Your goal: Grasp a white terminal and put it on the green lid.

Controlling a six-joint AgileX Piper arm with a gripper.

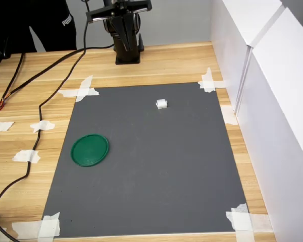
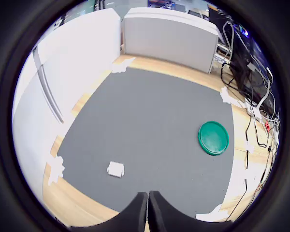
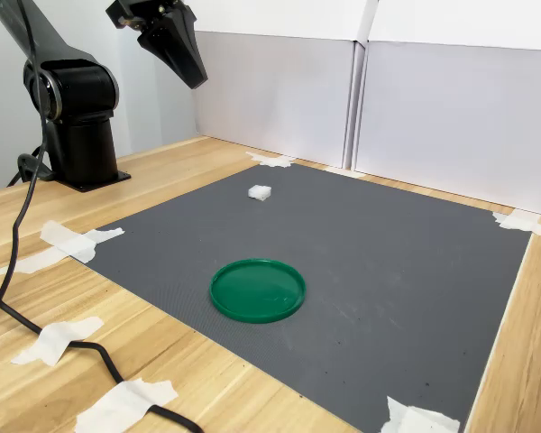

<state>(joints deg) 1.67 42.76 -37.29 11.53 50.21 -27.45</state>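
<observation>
First exterior view: white terminal (image 1: 161, 104) lying on the grey mat (image 1: 151, 171) toward its far edge, well apart from the green lid (image 1: 90, 149) near the first exterior view's left edge of the mat — arm base (image 1: 127, 38) standing on the wooden table (image 1: 161, 63) beyond.

Wrist view: gripper (image 2: 148, 209) with fingers pressed together, nothing between them — terminal (image 2: 116, 169) well below the fingertips, lid (image 2: 213, 137) well apart.

Second exterior view: gripper (image 3: 194, 74) raised high above the table, closed and empty; terminal (image 3: 260, 192) on the mat beyond the lid (image 3: 257, 290), tape scraps (image 3: 72, 242) holding the mat's corners.
</observation>
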